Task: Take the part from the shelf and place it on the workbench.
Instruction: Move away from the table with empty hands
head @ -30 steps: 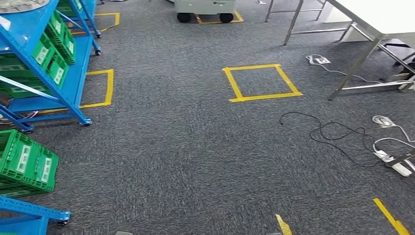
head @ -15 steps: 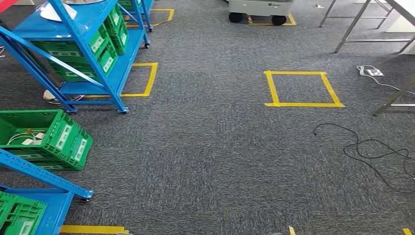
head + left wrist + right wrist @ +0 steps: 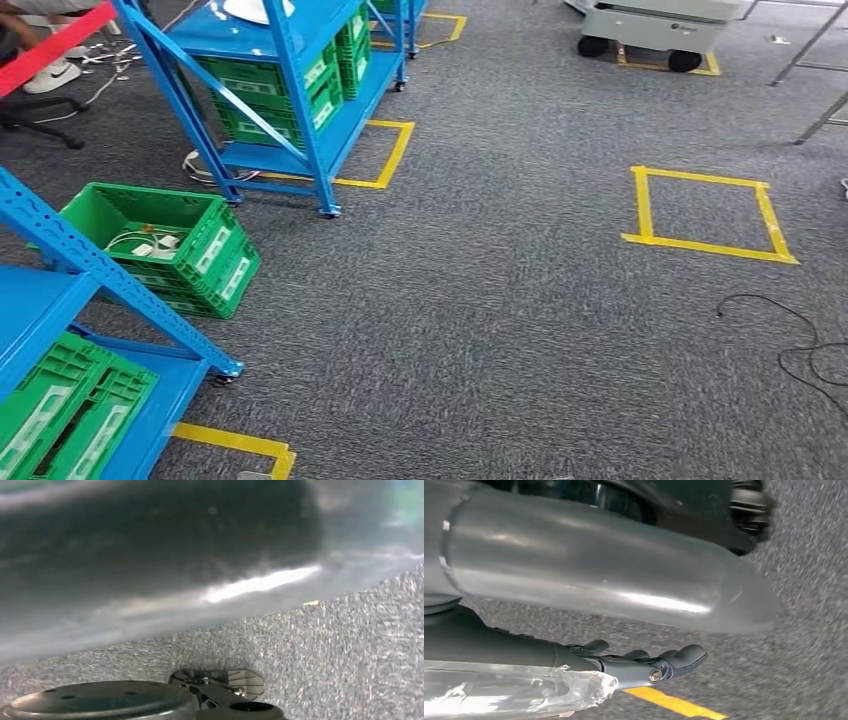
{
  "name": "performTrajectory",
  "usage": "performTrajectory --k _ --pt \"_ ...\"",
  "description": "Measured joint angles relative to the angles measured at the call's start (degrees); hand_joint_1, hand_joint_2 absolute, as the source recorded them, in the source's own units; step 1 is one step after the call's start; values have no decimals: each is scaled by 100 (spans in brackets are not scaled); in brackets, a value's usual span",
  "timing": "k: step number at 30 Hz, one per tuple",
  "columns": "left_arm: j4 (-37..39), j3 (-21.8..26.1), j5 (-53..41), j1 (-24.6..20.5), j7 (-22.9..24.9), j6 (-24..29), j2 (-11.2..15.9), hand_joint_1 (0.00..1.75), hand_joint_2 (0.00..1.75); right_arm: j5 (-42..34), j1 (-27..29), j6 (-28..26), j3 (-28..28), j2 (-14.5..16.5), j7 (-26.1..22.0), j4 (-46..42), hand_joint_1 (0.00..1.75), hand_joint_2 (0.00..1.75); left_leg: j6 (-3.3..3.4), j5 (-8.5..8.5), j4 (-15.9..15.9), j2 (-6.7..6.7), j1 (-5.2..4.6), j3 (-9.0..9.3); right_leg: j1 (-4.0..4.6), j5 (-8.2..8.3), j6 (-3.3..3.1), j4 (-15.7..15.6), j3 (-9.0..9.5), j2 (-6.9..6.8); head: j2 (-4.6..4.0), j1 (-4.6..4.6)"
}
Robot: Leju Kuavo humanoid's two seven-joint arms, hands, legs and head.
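Observation:
A blue wheeled shelf (image 3: pixel 290 95) stands at the far left in the head view, with green crates (image 3: pixel 325 75) on its lower levels and a white object (image 3: pixel 255 8) on its top level. A second blue shelf (image 3: pixel 60 290) is close at the near left, with a green crate (image 3: pixel 70 420) on its bottom level. My right hand (image 3: pixel 649 664) hangs over the carpet with dark fingers stretched out and nothing in them. My left hand (image 3: pixel 150 702) is a grey shape at the picture's edge, its fingers too unclear to read.
An open green crate (image 3: pixel 200 265) with white bits and cables sits on the carpet between the shelves. Yellow tape squares (image 3: pixel 705 210) mark the floor. A grey wheeled cart (image 3: pixel 650 25) stands far ahead. A black cable (image 3: pixel 790 335) lies at right. A person's shoe (image 3: pixel 52 75) is far left.
The whole picture has slid rightward, so the camera has swung left. The shelves and the floor crate have come further into view, and the workbench legs and power strips have mostly left.

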Motion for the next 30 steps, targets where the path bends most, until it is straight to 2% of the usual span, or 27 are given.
performTrajectory --k 1,2,3,5,6,7,9,10,11,12,13,14,16,17,18,19,20,21,23,25,26,27,28,29,30 --pt "0 9 -16 -7 2 -3 -13 0 0 3 1 1 1 -3 -2 -1 0 0 -4 2 1 -82 0 0 23 178 -50 -358 138 136 0 -1" --pt "0 14 -26 -12 3 -6 -27 0 0 5 1 1 1 -7 -3 -1 0 0 -14 9 1 -153 7 -13 40 269 -88 -607 245 246 0 7" --pt "0 20 -37 -13 4 -8 -38 0 0 7 -3 2 1 -10 -4 -1 0 0 -34 21 -2 -218 18 -34 47 282 -112 -719 300 306 0 15" --pt "0 34 -54 -4 6 -8 -42 0 0 9 -16 3 1 -10 -5 -2 0 0 -91 48 -7 -322 29 -72 36 292 -118 -811 360 212 0 29" --pt "0 42 -62 2 7 -8 -38 0 0 9 -21 4 0 -9 -7 -2 0 0 -112 23 22 -256 20 -90 22 320 -108 -867 390 140 0 27" --pt "-1 49 -66 2 7 -7 -33 0 0 9 -19 5 0 -7 -10 -2 0 0 -133 -63 126 -118 7 -138 7 347 -103 -928 421 58 0 18" --pt "-2 56 -73 -11 7 -6 -25 0 0 9 -1 10 0 -4 -14 -1 0 0 -177 -401 651 240 -4 -379 -4 366 -102 -996 463 -137 0 3" --pt "-3 62 -76 -17 7 -7 -22 0 0 9 9 12 0 -3 -15 0 0 0 -210 -580 1008 338 10 -550 -5 358 -108 -999 465 -235 0 -2" --pt "-3 75 -78 -20 7 -7 -20 0 0 14 15 14 0 -3 -14 0 0 0 -244 -689 1305 385 30 -690 -8 349 -106 -996 464 -335 0 -4" --pt "-4 94 -76 -19 7 -8 -16 0 0 26 16 19 1 -3 -10 0 0 0 -277 -695 1446 415 53 -751 -13 339 -99 -993 465 -426 0 -5" --pt "-8 120 -74 -19 8 -8 -12 0 0 52 13 30 3 -3 -3 0 0 0 -310 -594 1379 445 75 -705 -23 327 -85 -989 471 -510 0 -4" --pt "-12 150 -69 -25 10 -8 -7 0 0 92 8 45 7 -3 8 0 0 0 -338 -411 1107 497 95 -549 -36 311 -62 -978 481 -587 0 -6" --pt "-20 222 -49 -74 19 -7 -4 0 0 199 -3 86 23 -7 37 0 0 0 -365 -95 370 778 99 -145 -33 254 9 -922 491 -719 0 -24" --pt "-22 268 -33 -117 24 -7 -3 0 0 255 -7 104 37 -10 50 0 0 0 -334 -33 127 890 88 -16 -19 220 45 -890 484 -779 0 -28" --pt "-22 322 -8 -161 28 -6 0 0 0 315 -14 120 56 -13 63 0 0 0 -291 -32 13 962 73 37 0 188 74 -864 478 -839 0 -28" --pt "-22 383 21 -202 34 -5 6 0 0 377 -25 136 81 -17 78 0 0 0 -234 -49 -4 937 54 31 10 165 94 -849 487 -899 0 -27" --pt "-22 451 55 -234 42 -6 15 0 0 443 -42 155 117 -21 90 0 0 0 -177 -45 -2 857 56 19 6 152 109 -848 510 -962 0 -15" --pt "-22 517 90 -256 49 -7 26 0 0 503 -62 172 154 -26 104 1 0 0 -141 -33 -8 795 58 13 -8 122 134 -831 523 -952 0 -13" --pt "-22 643 160 -314 65 -16 59 0 0 605 -92 210 230 -36 123 4 0 0 -72 -1 -21 658 74 -3 -47 -100 187 -521 394 -675 0 -2" --pt "-22 757 226 -390 82 -33 103 0 0 699 -94 241 301 -46 143 9 0 0 -29 18 -21 505 77 -30 -73 -479 216 228 32 -327 0 16" --pt "-22 818 260 -430 103 -41 126 0 0 754 -89 262 342 -55 153 12 0 0 -18 24 -20 421 74 -41 -76 -610 216 601 -161 -261 0 19" --pt "-22 877 296 -467 131 -45 152 0 0 808 -87 280 383 -65 161 14 0 0 -13 29 -19 337 71 -45 -76 -639 207 825 -292 -231 0 21" --pt "-22 937 329 -504 169 -46 180 0 0 862 -90 300 429 -75 166 15 0 0 -12 32 -18 252 69 -42 -75 -548 190 832 -325 -211 0 22" --pt "-22 989 363 -544 210 -44 207 0 0 909 -97 317 472 -86 168 15 0 0 -15 35 -17 169 69 -34 -75 -349 165 609 -248 -174 0 21" --pt "-22 1037 397 -590 259 -40 233 0 0 955 -105 332 518 -97 171 15 0 0 -21 39 -17 85 72 -28 -76 -99 136 228 -94 -84 0 21"
